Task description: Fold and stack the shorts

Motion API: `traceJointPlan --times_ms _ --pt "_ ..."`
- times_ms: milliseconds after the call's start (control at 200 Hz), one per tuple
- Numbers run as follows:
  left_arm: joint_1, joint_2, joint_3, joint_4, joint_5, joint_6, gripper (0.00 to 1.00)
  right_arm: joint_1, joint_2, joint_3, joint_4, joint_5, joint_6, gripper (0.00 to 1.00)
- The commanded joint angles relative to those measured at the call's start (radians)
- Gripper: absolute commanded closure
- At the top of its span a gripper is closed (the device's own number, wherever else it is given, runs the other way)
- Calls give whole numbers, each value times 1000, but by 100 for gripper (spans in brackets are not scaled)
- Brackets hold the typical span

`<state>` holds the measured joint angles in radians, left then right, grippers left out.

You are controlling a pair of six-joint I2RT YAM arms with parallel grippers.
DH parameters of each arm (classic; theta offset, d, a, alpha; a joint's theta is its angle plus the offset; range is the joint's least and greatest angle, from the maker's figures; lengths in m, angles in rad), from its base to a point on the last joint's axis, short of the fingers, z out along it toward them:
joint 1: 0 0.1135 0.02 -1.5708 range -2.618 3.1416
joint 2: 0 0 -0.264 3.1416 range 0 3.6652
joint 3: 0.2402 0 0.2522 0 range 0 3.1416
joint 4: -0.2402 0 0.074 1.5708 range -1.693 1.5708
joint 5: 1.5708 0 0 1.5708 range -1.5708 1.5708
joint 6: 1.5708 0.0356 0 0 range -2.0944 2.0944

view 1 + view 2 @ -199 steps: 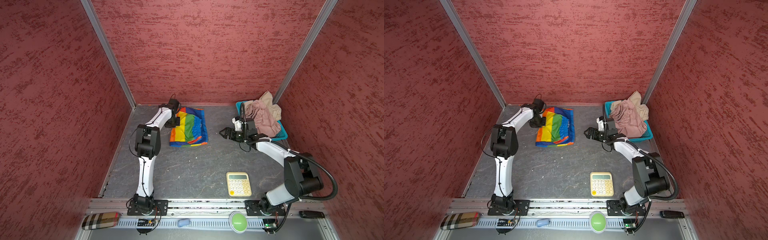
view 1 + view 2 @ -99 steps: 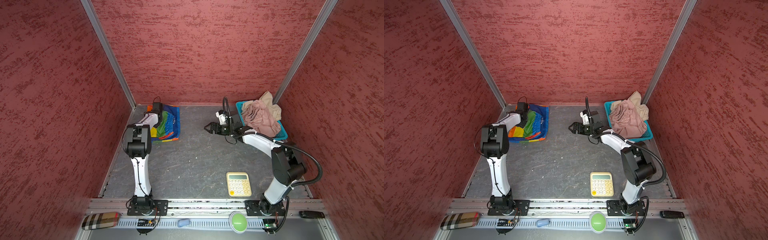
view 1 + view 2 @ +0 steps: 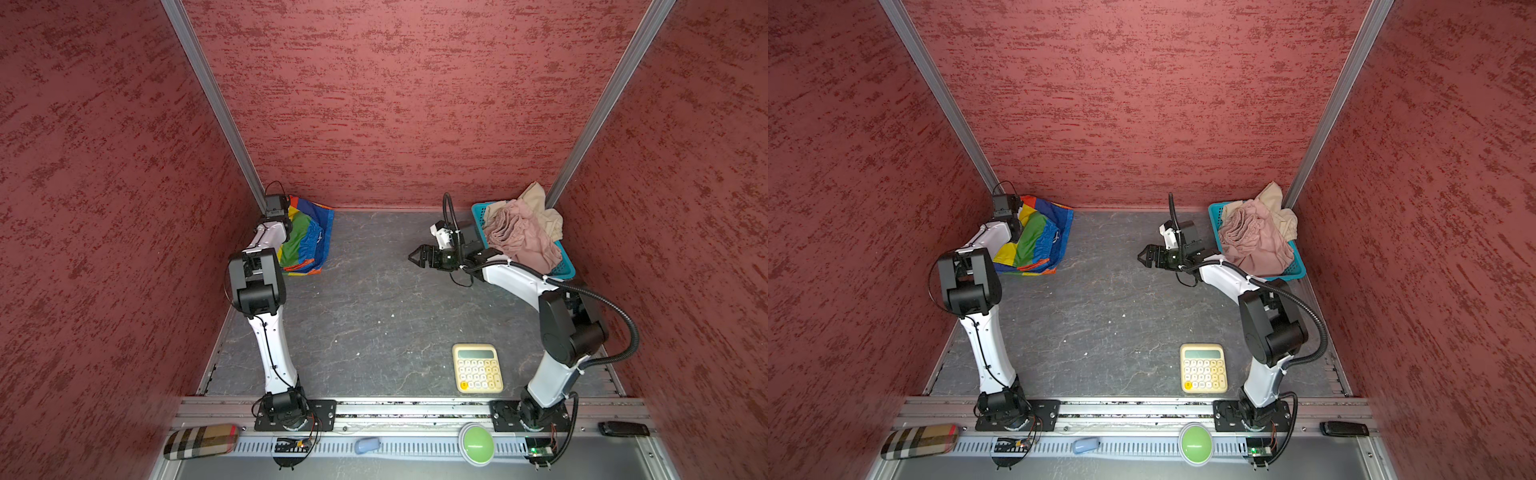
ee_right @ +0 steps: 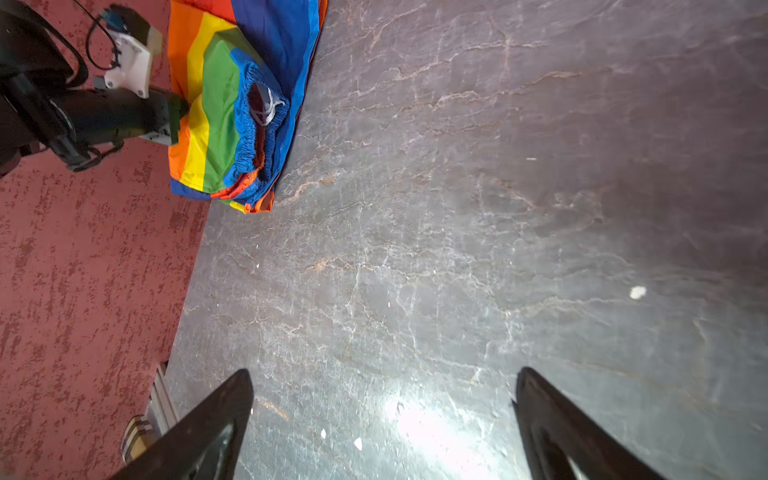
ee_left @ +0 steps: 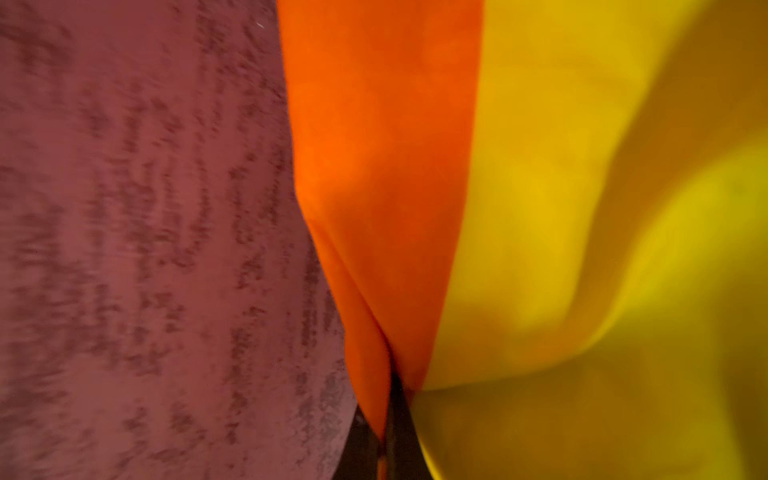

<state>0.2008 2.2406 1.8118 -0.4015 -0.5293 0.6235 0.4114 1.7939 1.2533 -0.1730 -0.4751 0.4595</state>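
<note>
Your left fingers [image 5: 401, 444] are closed on the orange and yellow edge of the rainbow shorts [image 3: 309, 239]. These lie folded in the far left corner of the counter [image 3: 374, 316], close against the side wall. Your right fingers [image 4: 199, 436] stand wide apart above bare counter and hold nothing. The pink shorts [image 3: 519, 243] and the beige shorts [image 3: 542, 203] are heaped in the teal basket [image 3: 566, 271] at the far right.

I judge all three to be light, thin and limp. The cloth will sag and drag, and the smooth rainbow fabric may slip, so a fold can open if you pull it by one edge. The gathered waistband is the thickest and firmest part; take hold there, or pinch all layers at a folded corner. The bunched waist of the pink pair lies on top of the heap, within easy reach.

I can read no brand or label on any of the shorts; only a white drawstring [image 4: 266, 110] shows. The keys of the calculator [image 3: 477, 368] are too small to read.
</note>
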Motion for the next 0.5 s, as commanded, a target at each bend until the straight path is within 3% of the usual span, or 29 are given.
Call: traceJointPlan --times_ms 0,456,476,496 --pt "-22 42 1 -27 38 -45 100 -1 15 59 -20 -4 -10 1" --pt "18 62 51 -43 2 -82 100 -2 -35 42 -47 5 -11 1" --pt "19 59 50 -40 -1 -82 92 -2 -37 46 -50 7 -12 1" --pt "19 54 49 -36 -6 -82 78 -2 -39 51 -54 10 -12 1"
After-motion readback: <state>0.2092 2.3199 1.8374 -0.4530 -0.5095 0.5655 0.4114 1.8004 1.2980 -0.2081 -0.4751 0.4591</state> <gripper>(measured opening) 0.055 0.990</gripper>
